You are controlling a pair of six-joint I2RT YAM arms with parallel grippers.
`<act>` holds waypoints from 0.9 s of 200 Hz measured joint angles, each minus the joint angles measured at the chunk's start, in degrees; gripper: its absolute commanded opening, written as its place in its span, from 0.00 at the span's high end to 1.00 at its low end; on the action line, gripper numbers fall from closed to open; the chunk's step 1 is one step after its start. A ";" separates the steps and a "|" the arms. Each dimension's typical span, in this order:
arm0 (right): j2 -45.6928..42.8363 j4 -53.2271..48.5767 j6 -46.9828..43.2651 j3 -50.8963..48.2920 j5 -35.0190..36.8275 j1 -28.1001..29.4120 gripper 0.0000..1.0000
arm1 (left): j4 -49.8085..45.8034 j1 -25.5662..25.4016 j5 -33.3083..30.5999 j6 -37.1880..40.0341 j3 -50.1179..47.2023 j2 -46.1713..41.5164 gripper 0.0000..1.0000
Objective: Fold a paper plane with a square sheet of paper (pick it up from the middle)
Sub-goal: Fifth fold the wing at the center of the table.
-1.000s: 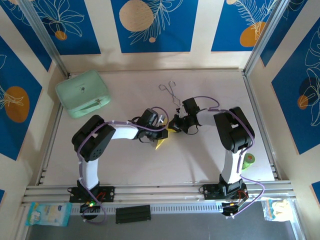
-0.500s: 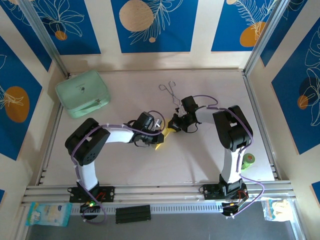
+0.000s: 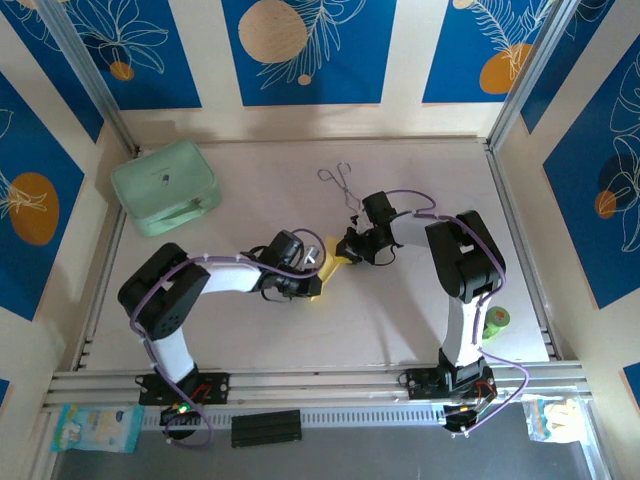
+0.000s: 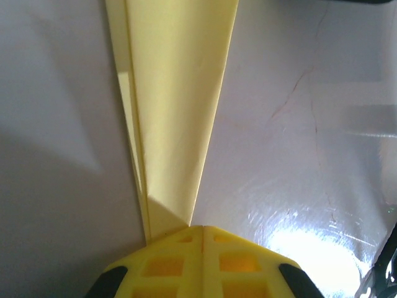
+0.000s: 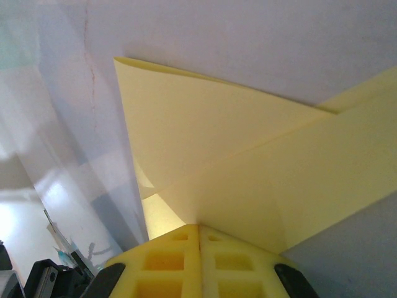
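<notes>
The paper plane [image 3: 331, 267] is a narrow yellow folded wedge lying flat mid-table between the two arms. My left gripper [image 3: 309, 283] is shut, its yellow fingertips resting on the wedge's narrow end; in the left wrist view the paper plane [image 4: 173, 93] widens away from the left gripper [image 4: 202, 228]. My right gripper [image 3: 346, 251] is also shut and sits at the far end, where the paper plane [image 5: 248, 167] shows layered folds with one flap slightly raised just ahead of the right gripper [image 5: 200, 226]. No paper shows between either pair of jaws.
A mint-green rounded case [image 3: 165, 187] sits at the back left. Thin metal tongs [image 3: 340, 182] lie behind the right gripper. A small green object [image 3: 497, 319] rests by the right rail. Aluminium rails border the table.
The left arm has drawn its elbow left and nearer, sliding its shut gripper along the paper toward the near end. The right arm has barely moved.
</notes>
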 measured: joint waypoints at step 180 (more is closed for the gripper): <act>-7.04 -7.26 -2.01 2.97 2.05 1.90 0.65 | -11.80 1.22 -6.49 -0.85 -2.73 -18.56 0.59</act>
